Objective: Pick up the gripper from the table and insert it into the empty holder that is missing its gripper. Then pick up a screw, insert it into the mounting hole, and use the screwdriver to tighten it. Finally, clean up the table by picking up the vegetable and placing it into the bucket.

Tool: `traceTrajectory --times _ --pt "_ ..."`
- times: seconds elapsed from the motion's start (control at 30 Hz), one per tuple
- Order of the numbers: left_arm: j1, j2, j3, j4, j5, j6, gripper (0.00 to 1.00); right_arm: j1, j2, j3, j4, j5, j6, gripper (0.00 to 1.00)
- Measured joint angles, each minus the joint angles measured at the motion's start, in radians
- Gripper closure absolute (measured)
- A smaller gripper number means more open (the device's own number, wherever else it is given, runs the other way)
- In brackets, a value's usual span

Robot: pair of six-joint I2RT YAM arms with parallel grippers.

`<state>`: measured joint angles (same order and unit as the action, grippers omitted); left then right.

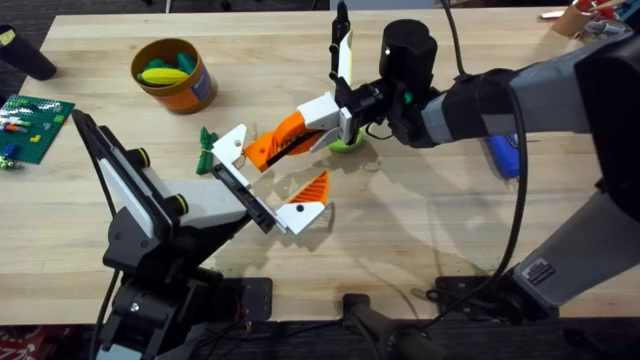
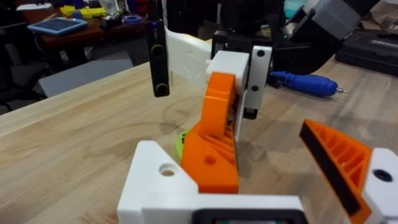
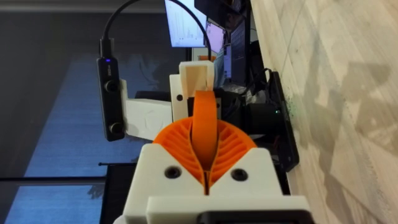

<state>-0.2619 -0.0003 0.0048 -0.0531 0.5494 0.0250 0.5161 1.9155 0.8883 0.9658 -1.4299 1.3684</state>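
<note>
Right gripper [image 1: 300,136]: orange pads closed around an orange fingertip piece, reaching toward the left gripper, right of the bucket.
Left gripper [image 1: 272,180]: fingers spread wide, empty.
Bucket [image 1: 190,88]: on the table [image 1: 450,240], vegetables inside.

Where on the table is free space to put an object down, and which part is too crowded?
Bare table lies in front of the right arm, and along the far edge between the bucket and the right gripper. The middle is crowded: both grippers meet there, the left gripper open, above green vegetables.
</note>
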Motion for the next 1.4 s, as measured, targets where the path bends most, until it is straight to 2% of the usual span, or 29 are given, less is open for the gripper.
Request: traceTrajectory --times 0.23,0.57,0.77,0.93,0.97,1.1,1.4 --pt "0.001 0.001 0.000 0.001 -0.002 0.000 0.013 0.000 0.000 0.000 -0.001 -0.001 0.000 0.978" --pt "0.001 0.001 0.003 0.010 0.024 0.014 0.013 -0.002 0.014 -0.008 0.250 -0.008 0.055 0.978" --pt "0.001 0.001 0.003 0.005 0.037 0.016 0.013 -0.002 0.018 -0.008 0.250 -0.009 0.064 0.979" --pt "0.001 0.001 0.003 -0.008 0.072 0.008 0.013 -0.002 0.017 -0.008 0.148 -0.005 0.012 0.977" --pt "0.002 0.001 0.003 -0.010 0.104 -0.007 0.013 0.002 0.017 -0.008 0.092 0.010 -0.033 0.978" --pt "0.002 0.001 0.003 -0.011 0.133 -0.019 0.013 0.016 0.013 -0.008 0.077 0.045 -0.064 0.977" --pt "0.015 0.001 0.003 -0.013 0.128 -0.028 0.013 0.059 0.011 -0.008 0.076 0.108 -0.118 0.978"
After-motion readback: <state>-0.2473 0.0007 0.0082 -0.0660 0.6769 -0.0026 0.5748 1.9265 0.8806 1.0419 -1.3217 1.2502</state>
